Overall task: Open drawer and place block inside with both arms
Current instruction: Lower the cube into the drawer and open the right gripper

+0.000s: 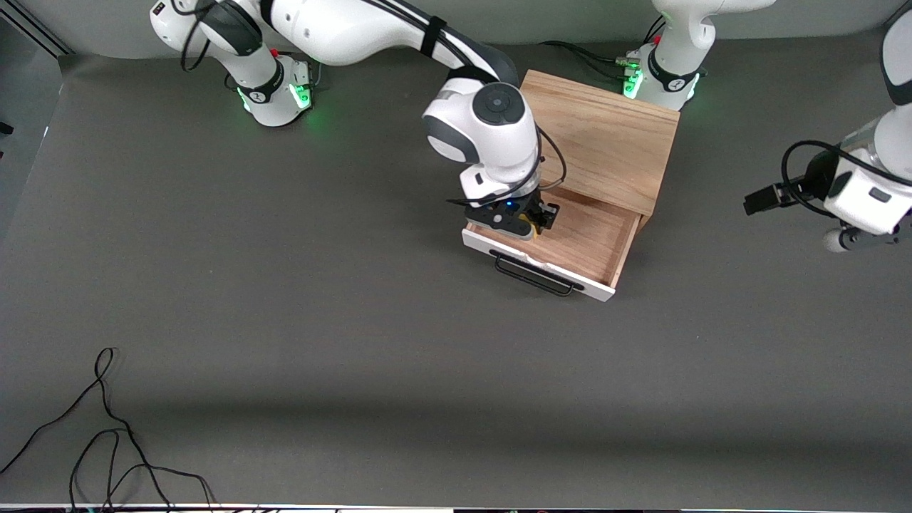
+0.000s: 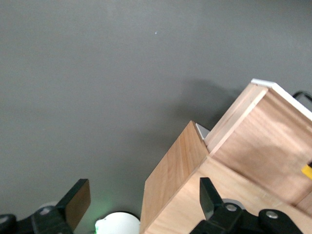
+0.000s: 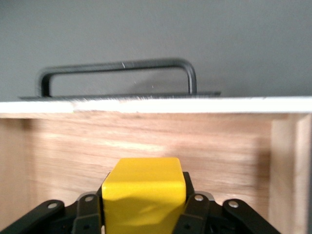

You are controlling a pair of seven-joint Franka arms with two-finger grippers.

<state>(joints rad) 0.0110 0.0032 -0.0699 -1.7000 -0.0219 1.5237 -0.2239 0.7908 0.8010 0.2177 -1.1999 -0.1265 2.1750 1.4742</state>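
On the dark grey counter (image 1: 285, 342), the shallow light-wood drawer (image 1: 591, 246) with its white front panel and black bar handle (image 1: 534, 274) stands pulled out of the light oak box cabinet (image 1: 605, 135). Over its tray, the right end effector (image 1: 531, 221) pinches the small bright yellow cube (image 3: 144, 192). Toward the left arm's end, the left end effector (image 2: 141, 204) hangs spread above the counter beside the cabinet.
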